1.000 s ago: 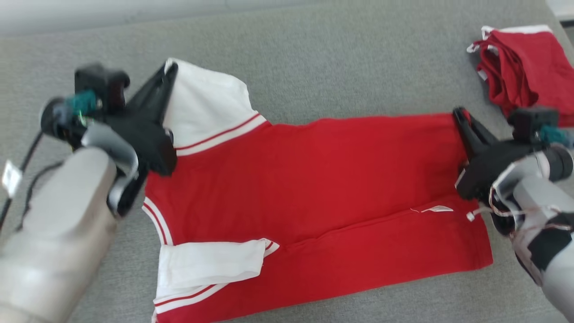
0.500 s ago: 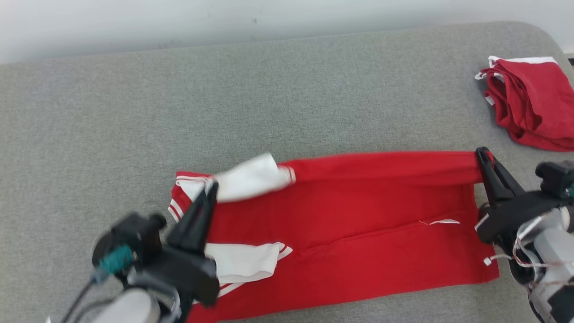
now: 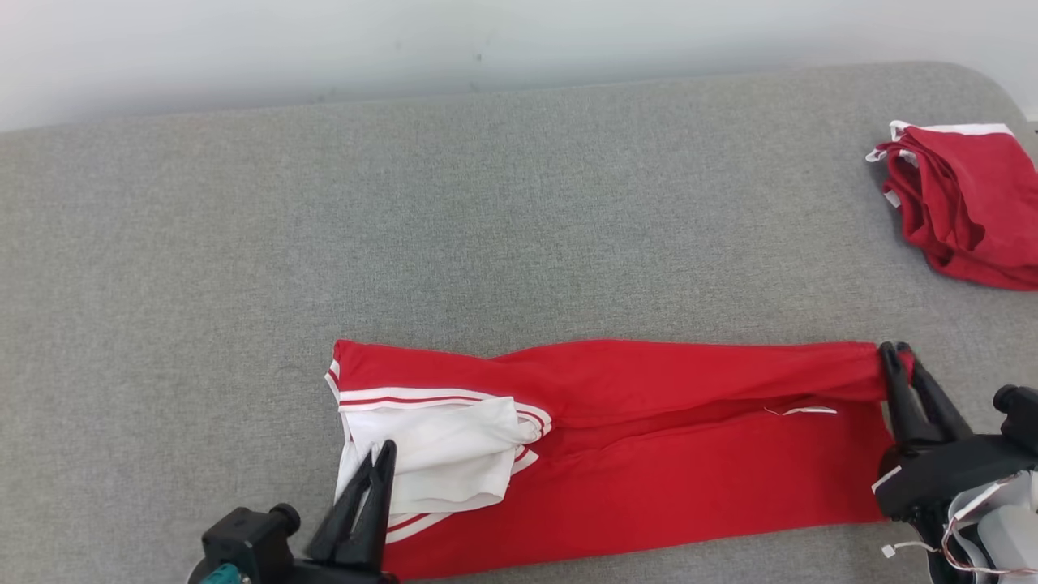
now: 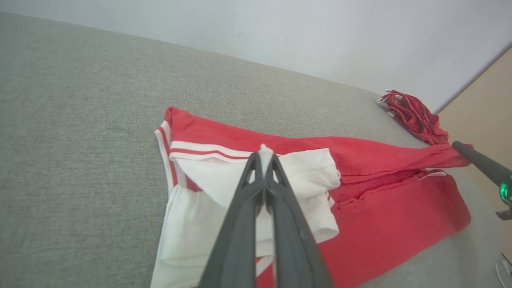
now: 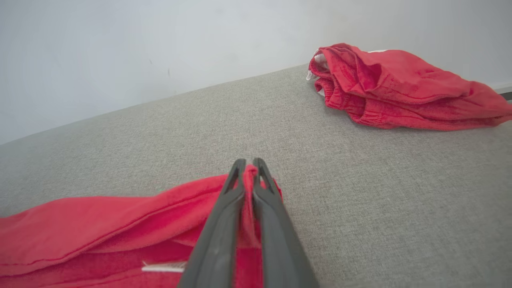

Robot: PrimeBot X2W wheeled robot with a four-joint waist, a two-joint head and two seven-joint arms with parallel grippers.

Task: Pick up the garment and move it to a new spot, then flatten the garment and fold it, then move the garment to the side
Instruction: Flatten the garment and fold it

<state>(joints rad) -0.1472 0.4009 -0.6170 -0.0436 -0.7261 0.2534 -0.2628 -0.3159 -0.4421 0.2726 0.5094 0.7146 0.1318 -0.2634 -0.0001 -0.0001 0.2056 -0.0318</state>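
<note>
On the grey cushion, near its front edge, the garment lies folded in 2 lengthwise. My left gripper pinches the white sleeve, and my right gripper, jaws narrow, holds the red hem. The fold is laid, I judge; next I must let go cleanly and take fresh corners.

The garment is laid along the near edge of the surface. A clothes pile is set behind it, far right.

Head above, wrists low beside garment
</note>
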